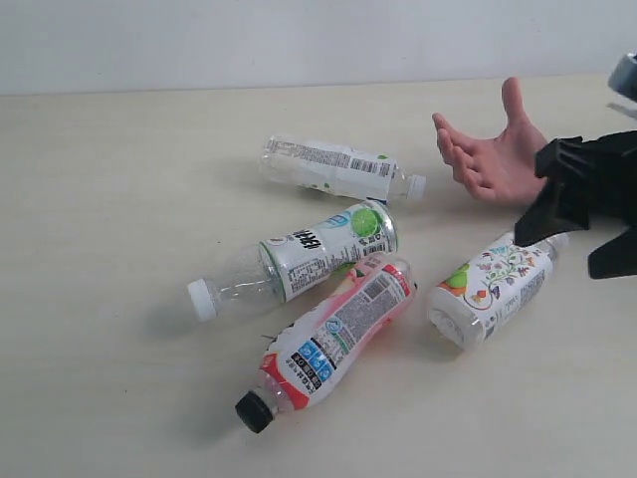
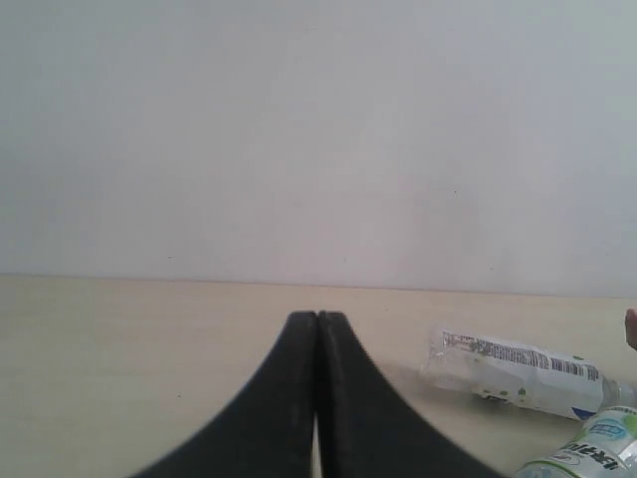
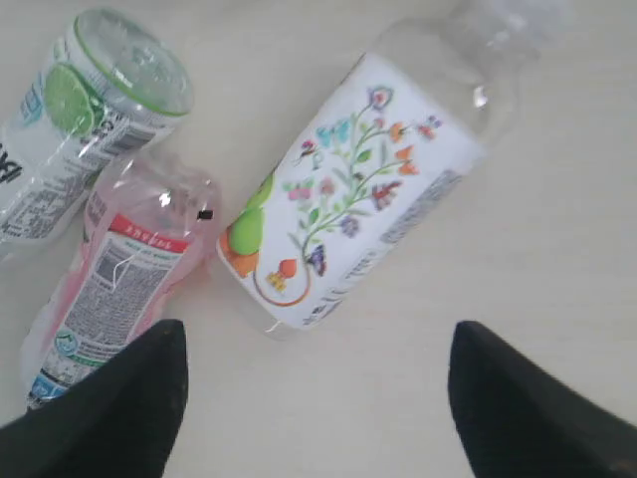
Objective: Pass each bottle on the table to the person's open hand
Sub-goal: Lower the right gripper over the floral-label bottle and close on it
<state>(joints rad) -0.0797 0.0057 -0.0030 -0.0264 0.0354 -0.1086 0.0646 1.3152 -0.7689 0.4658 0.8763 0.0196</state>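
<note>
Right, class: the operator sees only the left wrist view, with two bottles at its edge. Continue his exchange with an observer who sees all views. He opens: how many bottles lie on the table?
Observer: Four; you miss the floral-label bottle and the pink-red bottle.
Operator: Is a hand out?
Observer: Yes, an open hand, behind the floral-label bottle in the exterior view.
Operator: And the right gripper?
Observer: The right gripper hangs open over the floral-label bottle.

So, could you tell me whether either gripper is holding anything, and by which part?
Nothing is held: the right gripper is open near the floral bottle, and the left gripper is shut empty.
</note>
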